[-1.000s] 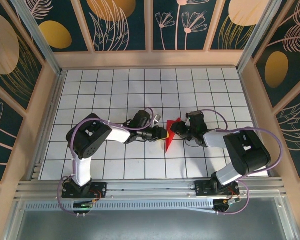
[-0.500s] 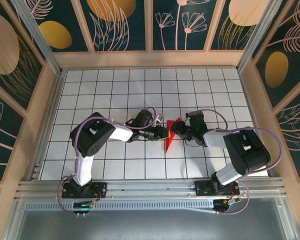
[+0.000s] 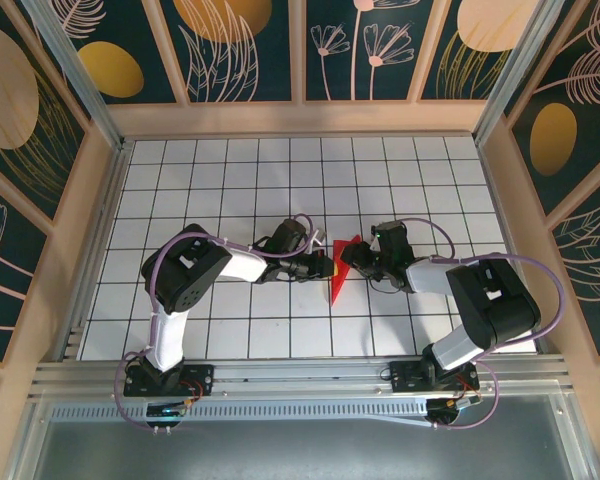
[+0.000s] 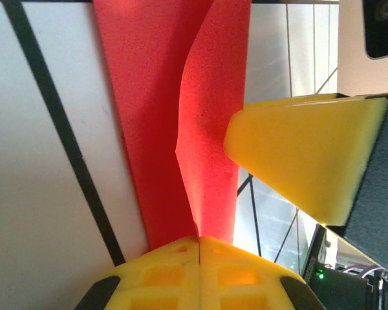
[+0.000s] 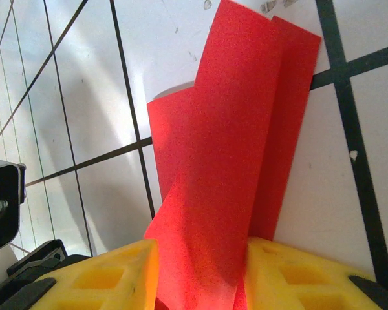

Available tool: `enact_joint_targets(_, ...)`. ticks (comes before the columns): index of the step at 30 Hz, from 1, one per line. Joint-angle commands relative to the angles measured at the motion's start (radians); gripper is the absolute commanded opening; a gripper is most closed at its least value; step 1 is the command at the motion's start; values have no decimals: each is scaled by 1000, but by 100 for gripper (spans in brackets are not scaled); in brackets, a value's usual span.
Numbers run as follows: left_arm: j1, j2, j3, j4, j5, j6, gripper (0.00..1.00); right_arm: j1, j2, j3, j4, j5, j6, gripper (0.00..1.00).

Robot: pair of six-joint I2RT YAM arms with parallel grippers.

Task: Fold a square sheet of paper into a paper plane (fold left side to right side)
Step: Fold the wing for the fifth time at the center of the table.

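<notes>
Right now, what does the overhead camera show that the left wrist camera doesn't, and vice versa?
Overhead: both arms whole, the left gripper and right gripper meeting over the gridded table, patterned walls around. Left wrist: close detail, its yellow fingers pinched shut on a raised flap of the red paper, the other arm's yellow finger beside it. Both: that red paper and black grid lines.

No legible text, numeral, label or brand mark: the red paper sheet (image 5: 226,161), white gridded table (image 3: 230,170) and floral wall panels (image 3: 240,50) are unlettered.
</notes>
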Motion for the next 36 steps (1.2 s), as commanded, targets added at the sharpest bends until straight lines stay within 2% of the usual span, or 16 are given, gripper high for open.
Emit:
enact_joint_targets(1,4,27,23,-45,-29,41,4,33,72,5,-16,38,-14,39)
enact_joint_targets(20,3,82,57,-136,-89,96,1,32,-5,-10,-10,37,19,38)
enact_joint_targets(36,2,113,64,-183,-125,118,0,15,-131,0,-170,110,4,39)
